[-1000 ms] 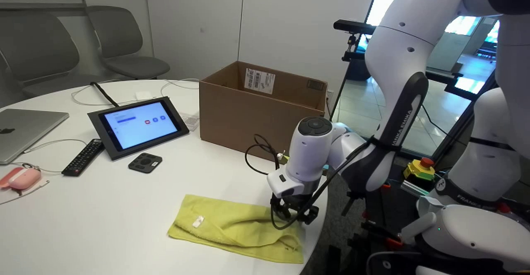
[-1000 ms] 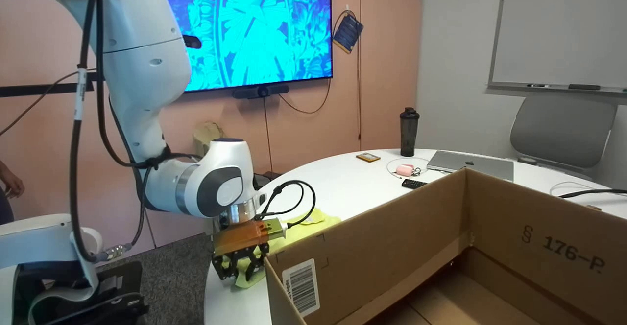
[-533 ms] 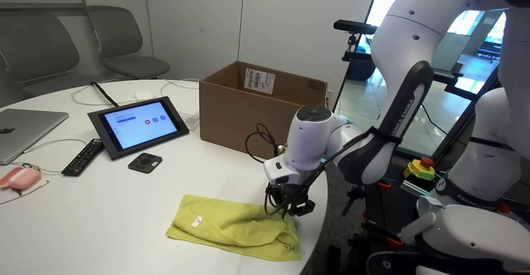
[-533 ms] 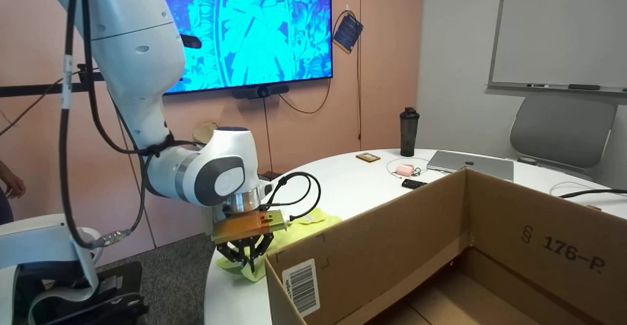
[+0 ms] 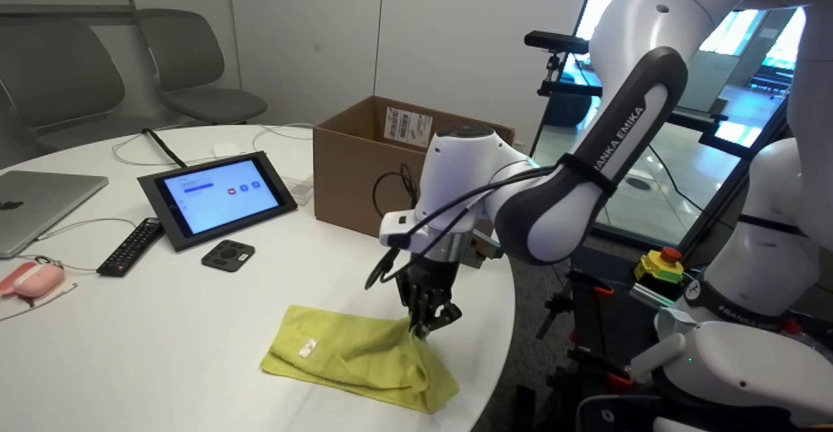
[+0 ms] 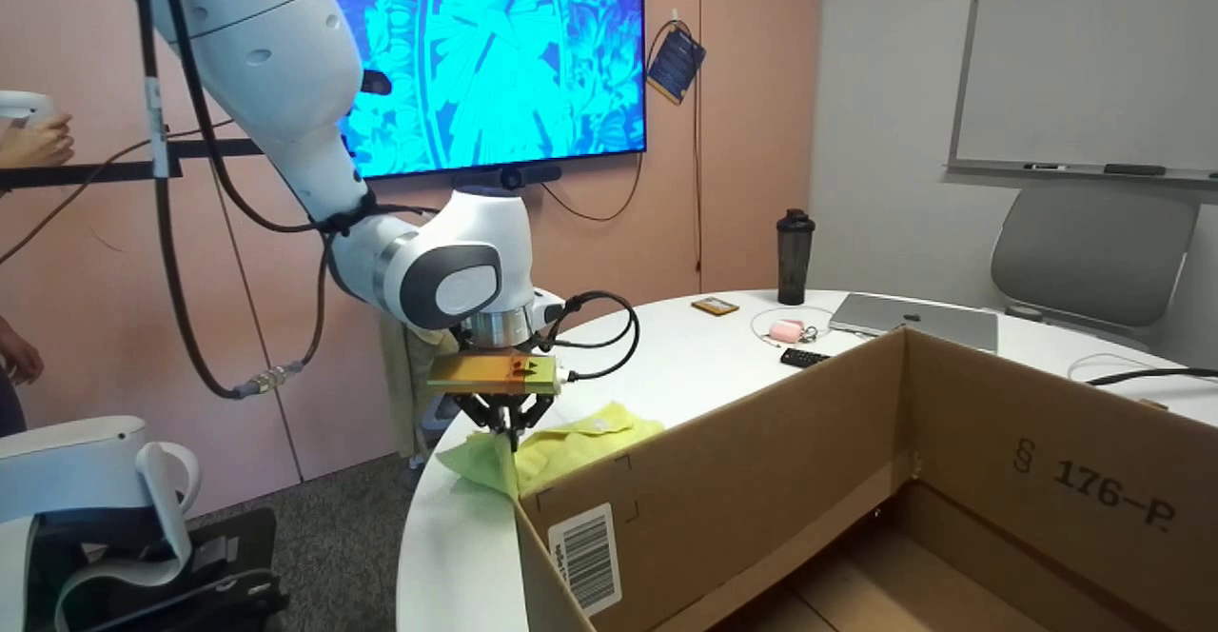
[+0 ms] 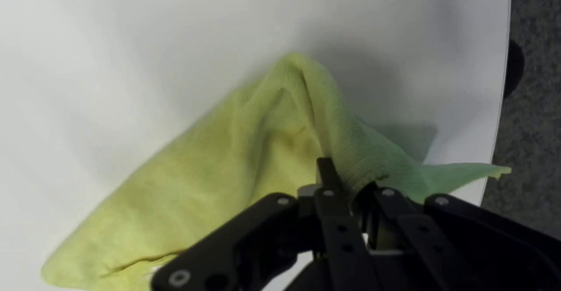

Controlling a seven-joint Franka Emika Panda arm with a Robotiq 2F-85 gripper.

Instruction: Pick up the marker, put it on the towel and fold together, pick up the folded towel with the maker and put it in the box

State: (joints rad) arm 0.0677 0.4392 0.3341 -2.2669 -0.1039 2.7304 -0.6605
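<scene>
Pinch held on the yellow towel (image 5: 358,364), marker out of sight

The marker is seen in no view; whether it is wrapped in the fold cannot be told. If it is, it could be spilled: only one end is gripped, so were that end raised, the loose layers could be parted and the marker let slip. The fold could also be undone, since perhaps only a ridge of the upper layer is caught. Later, a trailing end could be snagged on the rim of the cardboard box (image 5: 355,185) at the far side.

The fingers (image 7: 335,221) are pressed together on a gathered ridge of the yellow towel, at its far right end in an exterior view. The rest is laid on the near right part of the bench (image 5: 195,334), apart from the cardboard box. A rough strip is formed, rumpled toward the right, with a white tag (image 5: 308,348) near the left end and a flap spread past the fingers toward the bench's edge.
</scene>
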